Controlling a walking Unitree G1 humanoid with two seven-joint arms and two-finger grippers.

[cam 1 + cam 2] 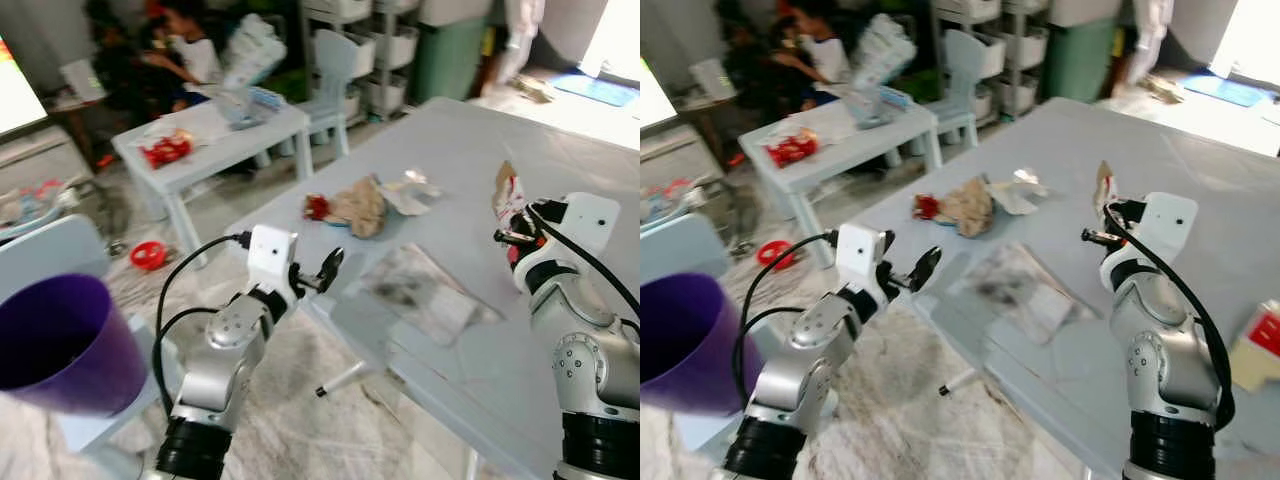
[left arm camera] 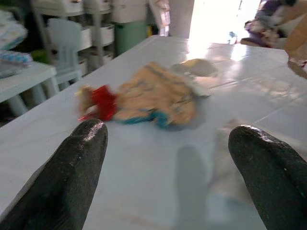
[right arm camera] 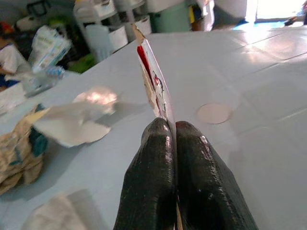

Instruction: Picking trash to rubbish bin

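My right gripper (image 1: 508, 228) is shut on a flat red-and-white wrapper (image 3: 153, 81), held upright above the grey table (image 1: 560, 150). A crumpled tan wrapper with a red end (image 1: 352, 206) lies on the table beside a pale paper scrap (image 1: 408, 192). My left gripper (image 1: 330, 268) stands open at the table's near edge, facing that crumpled wrapper (image 2: 153, 98). A purple bin (image 1: 60, 345) stands low at the left, its mouth facing me.
A flattened grey plastic sheet (image 1: 425, 290) lies on the table between my arms. A small white table (image 1: 215, 135) with litter and a white chair (image 1: 335, 70) stand beyond. A person (image 1: 185, 50) sits at the back left. Storage shelves (image 1: 385, 40) line the rear.
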